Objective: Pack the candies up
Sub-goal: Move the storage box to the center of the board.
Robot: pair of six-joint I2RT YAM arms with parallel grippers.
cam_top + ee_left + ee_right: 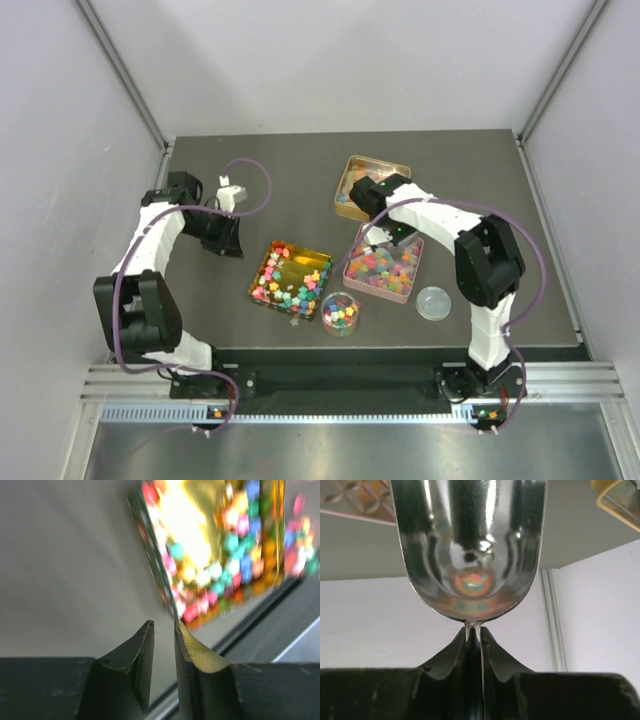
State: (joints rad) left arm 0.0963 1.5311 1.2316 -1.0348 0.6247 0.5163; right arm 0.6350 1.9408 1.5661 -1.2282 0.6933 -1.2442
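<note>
The candies [295, 293] are tiny, too small to pinch one by one. We think that is why the right jaws are squeezed tight on the thin handle of a shiny spoon [470, 550]. The spoon hangs over the pink tin [410, 293], which is full of candies. We cannot tell if the spoon has any in it.

More candies lie in the gold tin [292, 262] in the middle of the table [290, 170], at 9 o'clock from the pink tin. A little clear jar [341, 313], at 5 o'clock from the gold tin, has some too. A round lid [434, 302] lies at 3 o'clock from the jar, probably taken off so the jar can be filled.

The left jaws are only a crack apart and hold nothing. They sit at 9 o'clock from the gold tin, maybe to stop it sliding.
</note>
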